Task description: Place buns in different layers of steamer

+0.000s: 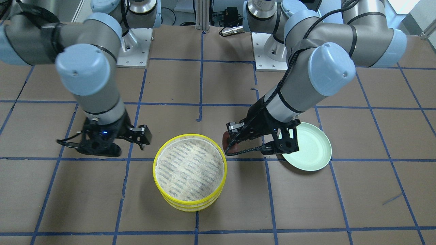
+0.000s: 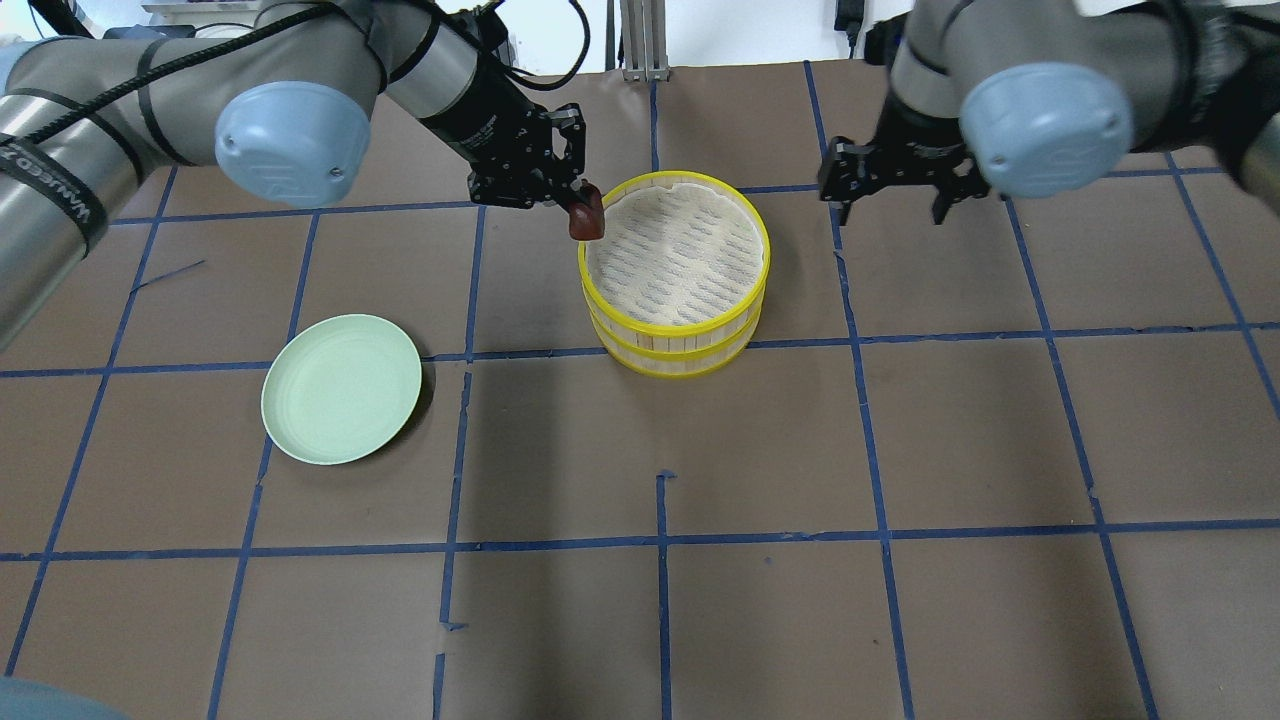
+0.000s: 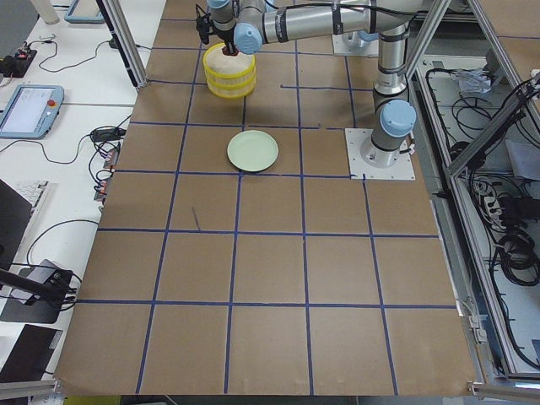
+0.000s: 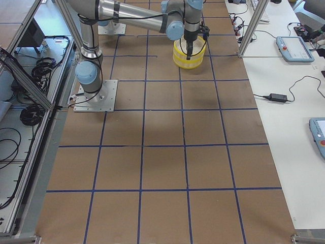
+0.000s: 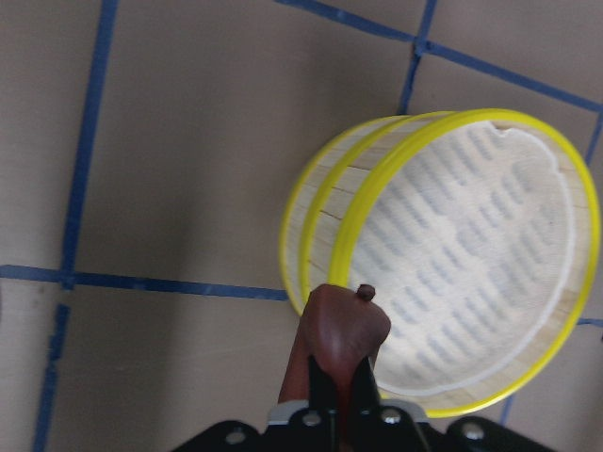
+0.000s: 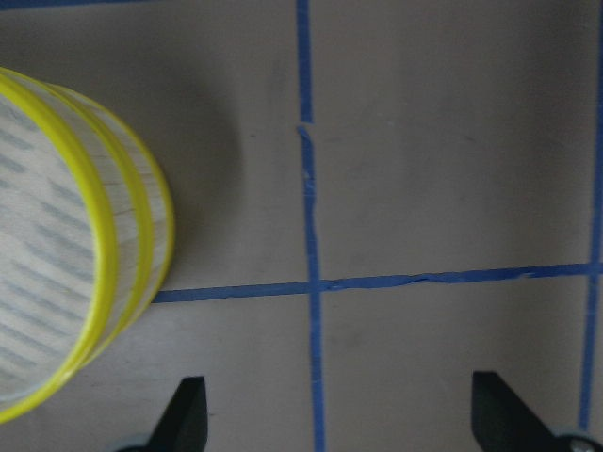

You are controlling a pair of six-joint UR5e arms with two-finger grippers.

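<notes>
The table (image 2: 900, 450) is brown and has blue tape lines that make big squares. Two steamer layers (image 2: 672, 340) sit on it, one on top of the other. Both have bright yellow rims. The top layer (image 2: 675, 255) has a pale striped bottom, and that bottom is bare.

The left tool (image 2: 580, 200) is closed tight on the dark red-brown bun (image 2: 587, 218). In the left wrist view the bun sticks out past the thin fingers (image 5: 325, 395), which pinch it from both sides. The bun is up in the air, right at the yellow rim of the top layer, on the left arm's side. I cannot tell if it touches the rim.

The right tool (image 2: 893, 205) is on the other side of the steamer, near it but not touching. Its two fingers (image 6: 184, 419) are spread wide apart and hold nothing. It points down at the table.

A pale green plate (image 2: 340, 388) lies flat on the table, well apart from the steamer, on the left arm's side.
</notes>
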